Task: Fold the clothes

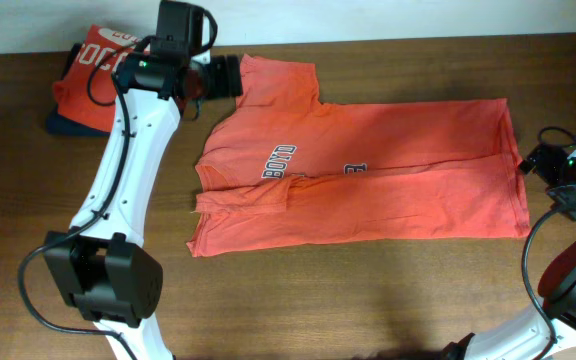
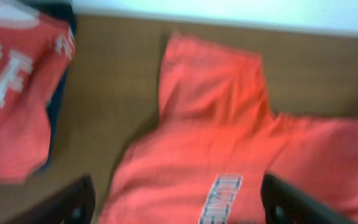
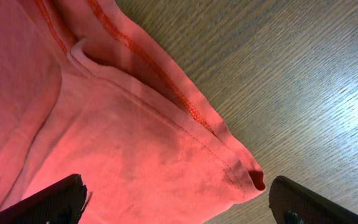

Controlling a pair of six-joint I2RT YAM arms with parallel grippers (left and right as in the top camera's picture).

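Observation:
An orange-red T-shirt [image 1: 388,165] lies spread across the table with its neck to the left, its lower side turned over in a long fold, and part of its dark-and-white lettering [image 1: 278,162] showing. My left gripper [image 1: 232,78] hovers open at the shirt's upper sleeve [image 2: 210,81], its fingers [image 2: 73,202] wide apart over the chest cloth [image 2: 179,180] and gripping nothing. At the shirt's right end, my right gripper [image 1: 534,163] also stands open. In the right wrist view, that gripper [image 3: 179,208] has the hem corner [image 3: 244,171] below and between the spread fingertips.
A second orange-red shirt [image 1: 96,58] with white lettering sits folded at the back left on a dark navy garment [image 1: 65,124]; it also shows in the left wrist view [image 2: 14,93]. Bare wooden table [image 1: 368,290] runs along the front. The light wall borders the far edge.

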